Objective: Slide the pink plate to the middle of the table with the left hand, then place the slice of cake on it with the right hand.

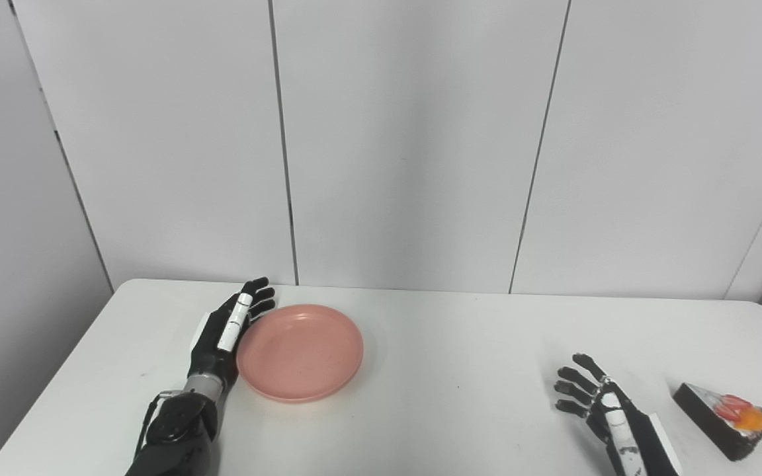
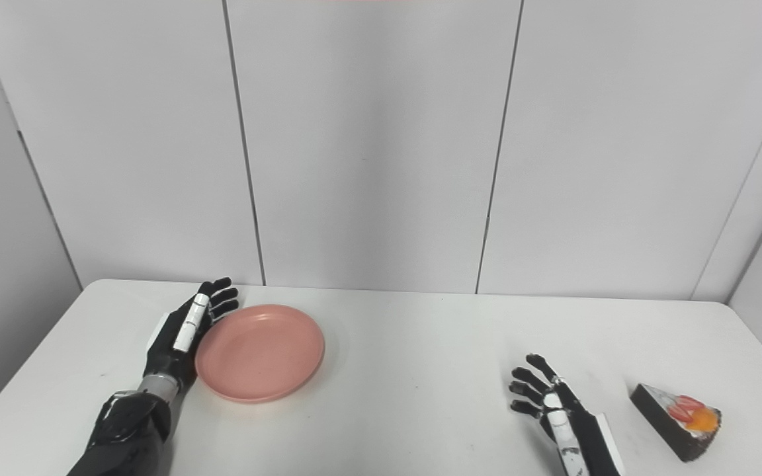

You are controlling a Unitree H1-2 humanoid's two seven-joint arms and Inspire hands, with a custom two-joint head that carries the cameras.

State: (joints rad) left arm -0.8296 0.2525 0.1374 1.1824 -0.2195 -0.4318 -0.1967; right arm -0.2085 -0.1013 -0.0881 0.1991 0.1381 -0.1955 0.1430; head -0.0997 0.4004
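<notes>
The pink plate (image 1: 300, 352) lies flat on the white table (image 1: 447, 370), left of centre. My left hand (image 1: 225, 330) stands edge-on against the plate's left rim, fingers stretched out and open, holding nothing. The slice of cake (image 1: 723, 420), dark with white icing and red and orange fruit on top, sits near the table's right front corner. Left of the cake, with a gap between them, my right hand (image 1: 596, 400) rests low over the table, fingers spread and open. In the right eye view the plate (image 2: 259, 352) and cake (image 2: 680, 420) appear the same way.
White wall panels (image 1: 407, 145) rise straight behind the table's far edge. A grey wall section (image 1: 17, 198) stands at the left. The table's right edge runs close to the cake.
</notes>
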